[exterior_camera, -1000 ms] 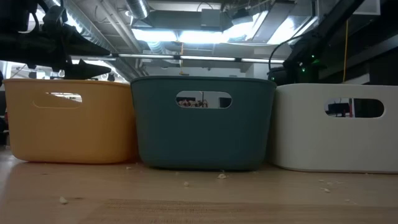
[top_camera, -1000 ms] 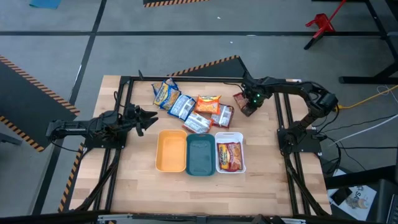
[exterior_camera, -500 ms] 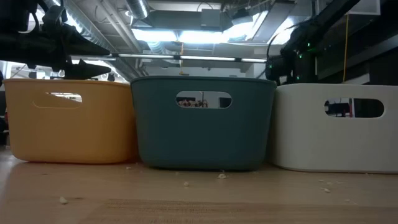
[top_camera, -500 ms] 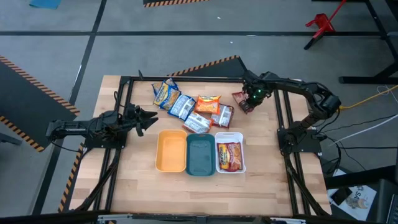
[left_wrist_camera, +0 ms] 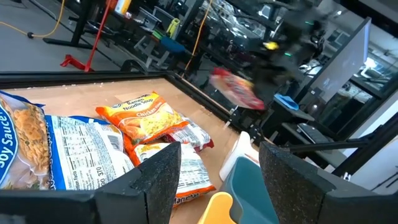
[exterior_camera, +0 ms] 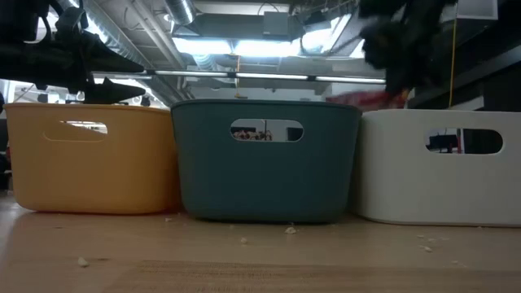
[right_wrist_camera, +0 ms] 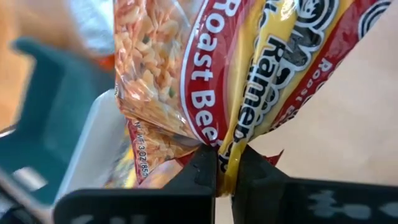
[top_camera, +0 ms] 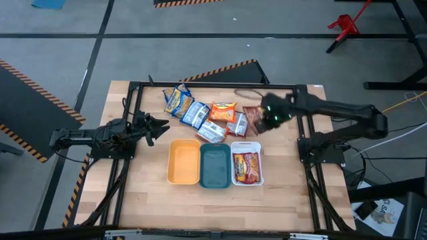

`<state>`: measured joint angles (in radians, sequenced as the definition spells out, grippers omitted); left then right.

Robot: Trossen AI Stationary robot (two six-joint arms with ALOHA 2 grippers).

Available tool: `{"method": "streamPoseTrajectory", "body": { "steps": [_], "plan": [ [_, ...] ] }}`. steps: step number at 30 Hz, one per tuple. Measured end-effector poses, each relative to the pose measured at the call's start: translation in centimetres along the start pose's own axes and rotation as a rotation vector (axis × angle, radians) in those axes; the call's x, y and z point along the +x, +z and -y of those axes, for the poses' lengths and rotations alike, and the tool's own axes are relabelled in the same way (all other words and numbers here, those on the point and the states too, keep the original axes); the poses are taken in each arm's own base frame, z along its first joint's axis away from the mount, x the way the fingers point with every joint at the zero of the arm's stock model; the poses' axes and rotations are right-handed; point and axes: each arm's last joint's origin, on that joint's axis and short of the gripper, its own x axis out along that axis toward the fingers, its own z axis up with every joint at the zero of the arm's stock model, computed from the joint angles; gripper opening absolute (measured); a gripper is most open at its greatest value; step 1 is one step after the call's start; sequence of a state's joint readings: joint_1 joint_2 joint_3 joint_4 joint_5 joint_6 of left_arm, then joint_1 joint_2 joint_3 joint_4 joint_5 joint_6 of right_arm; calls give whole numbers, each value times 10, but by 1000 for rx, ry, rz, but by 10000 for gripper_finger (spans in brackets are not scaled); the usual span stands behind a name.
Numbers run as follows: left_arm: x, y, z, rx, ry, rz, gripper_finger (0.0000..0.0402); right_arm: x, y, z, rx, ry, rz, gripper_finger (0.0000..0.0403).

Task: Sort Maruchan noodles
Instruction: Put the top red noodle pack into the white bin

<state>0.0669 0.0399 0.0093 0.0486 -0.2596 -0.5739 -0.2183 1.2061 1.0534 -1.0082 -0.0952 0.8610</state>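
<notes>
— Red-brown Roast Beef packet (right_wrist_camera: pixel 205 74), where is it?

— Hanging from the right gripper (right_wrist_camera: pixel 219 167), whose jaws pinch its edge tight, in the air just beyond the white tray (top_camera: pixel 246 145), on the side away from the table's front edge.

— And the other noodles?

— One red packet (top_camera: pixel 245 167) lies in the white tray; the loose pile (top_camera: pixel 203 115) sits behind the yellow tray (top_camera: pixel 183 162) and teal tray (top_camera: pixel 215 166), both seemingly empty.

— Best way to finish?

— I'd carry it over the middle of the white tray, keep the dangling end clear of the rim, lower, then release.

— Left gripper (top_camera: pixel 157 127)?

— Idle, jaws spread, well to the side of the yellow tray.
</notes>
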Motion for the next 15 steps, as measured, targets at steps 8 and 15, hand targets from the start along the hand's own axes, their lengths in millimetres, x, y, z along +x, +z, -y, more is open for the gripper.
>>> {"method": "streamPoseTrajectory", "body": {
  "steps": [8, 15],
  "plan": [
    [0, 0, 0, -20, 0, 0, 212, -7, -82, -46, 41, 70, -4, 0],
    [0, 0, 0, -26, 2, 1, 212, 10, -128, -74, 71, 107, 45, 0]
  ]
}}
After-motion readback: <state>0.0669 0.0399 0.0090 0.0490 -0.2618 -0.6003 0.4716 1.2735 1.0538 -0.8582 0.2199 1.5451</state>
